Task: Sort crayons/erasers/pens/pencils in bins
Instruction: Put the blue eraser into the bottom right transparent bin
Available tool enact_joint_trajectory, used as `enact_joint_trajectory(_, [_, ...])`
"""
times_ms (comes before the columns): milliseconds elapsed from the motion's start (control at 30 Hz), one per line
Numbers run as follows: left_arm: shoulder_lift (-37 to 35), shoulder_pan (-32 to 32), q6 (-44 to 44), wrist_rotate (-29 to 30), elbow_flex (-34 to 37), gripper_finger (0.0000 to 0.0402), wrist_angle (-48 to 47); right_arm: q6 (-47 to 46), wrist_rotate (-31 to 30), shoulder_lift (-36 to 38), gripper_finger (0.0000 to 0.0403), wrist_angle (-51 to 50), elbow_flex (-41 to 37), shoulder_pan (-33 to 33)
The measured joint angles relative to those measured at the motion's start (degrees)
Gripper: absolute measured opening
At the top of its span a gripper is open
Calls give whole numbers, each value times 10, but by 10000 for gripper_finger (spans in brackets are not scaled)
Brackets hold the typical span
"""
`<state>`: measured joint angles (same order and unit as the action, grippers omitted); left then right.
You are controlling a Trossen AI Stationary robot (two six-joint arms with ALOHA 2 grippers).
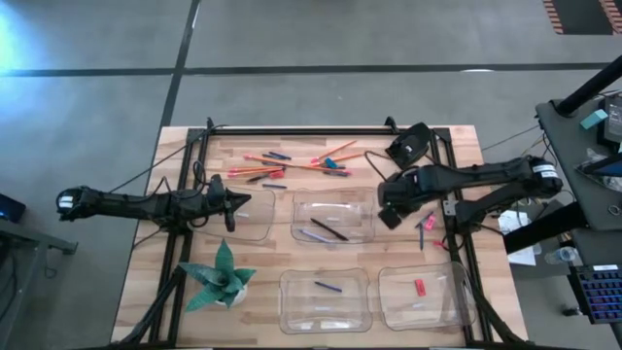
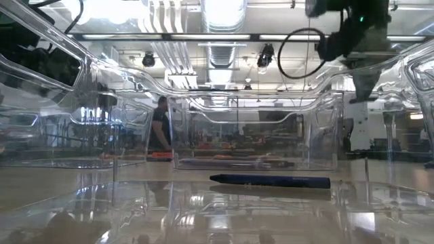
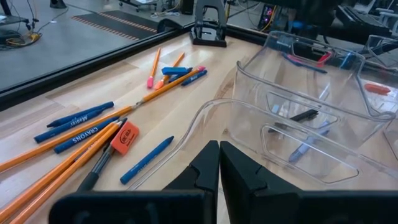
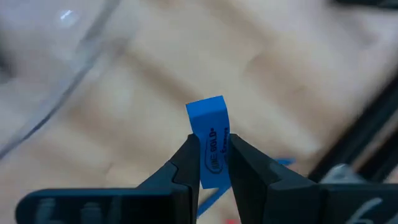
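— Look, the right gripper [image 4: 214, 163] is pinching a blue eraser [image 4: 211, 138] by its upper part, and the lower end of the block is sticking down past the fingertips. It's hanging over bare wood just beside the right edge of the back bin [image 1: 333, 218].

— And the eraser bin?

— I'm guessing it's the front right bin [image 1: 422, 296], since a red eraser [image 1: 420, 288] is already lying in it. That one's sitting nearer the table's front edge than the arm.

— What's worrying you?

— The grip looks shallow to me. A quick swing could be twisting the block loose, and it might be landing among the loose sticks [image 1: 425, 227] beside the gripper, or in the back bin with the dark pens [image 1: 328, 229].

— Room to move?

— The way toward the front looks open, though the bin walls are standing up, so I'd say it needs height to clear the rim. The table's metal frame [image 1: 457, 209] is running close along the right side.

— The other arm?

— The left gripper [image 3: 219, 163] is waiting with fingers pressed together, empty, at the left bin [image 1: 255, 216], well apart from all this. The pencils [image 1: 292, 163] are lying untouched at the back.
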<state>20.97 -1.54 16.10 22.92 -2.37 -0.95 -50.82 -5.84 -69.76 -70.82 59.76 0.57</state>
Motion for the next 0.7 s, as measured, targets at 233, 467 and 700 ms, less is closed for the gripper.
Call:
enact_joint_trajectory(233, [0,0,0,0,0,0,0,-99,75,-3,61,4,44,134])
enact_joint_trajectory(467, [0,0,0,0,0,0,0,-258,76,-3,61,18,81,311])
enact_joint_trajectory(700, [0,0,0,0,0,0,0,-438,69,-21,61,67,71,438])
